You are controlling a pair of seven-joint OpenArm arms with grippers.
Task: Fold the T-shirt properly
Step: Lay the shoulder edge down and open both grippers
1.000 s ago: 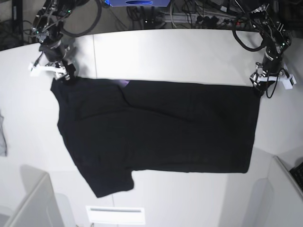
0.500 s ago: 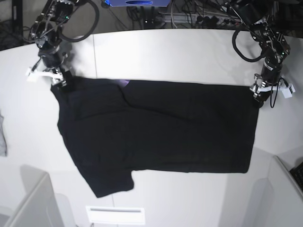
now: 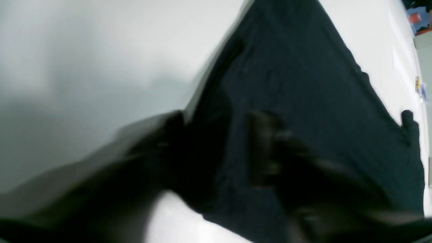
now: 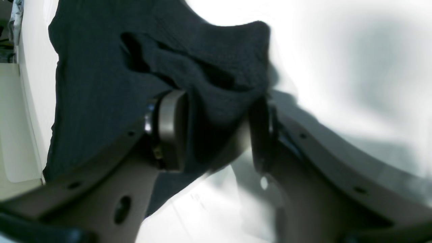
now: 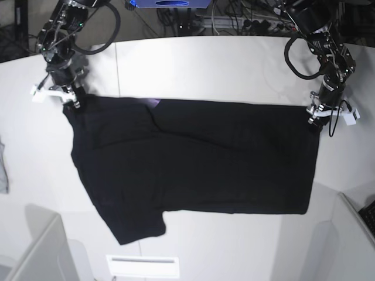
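T-shirt (image 5: 193, 158) flat on table (image 5: 222, 70) — claws at far corners.

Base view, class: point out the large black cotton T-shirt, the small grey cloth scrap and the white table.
Large black cotton T-shirt (image 5: 199, 158), base view, middle of its body.
Small grey cloth scrap (image 5: 3, 172), base view, its visible strip.
White table (image 5: 217, 67), base view, bare top.

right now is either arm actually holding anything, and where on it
The right gripper has its fingers either side of a bunched far corner of the T-shirt, not yet pinched. The left gripper is at the opposite far corner; its grip cannot be told.
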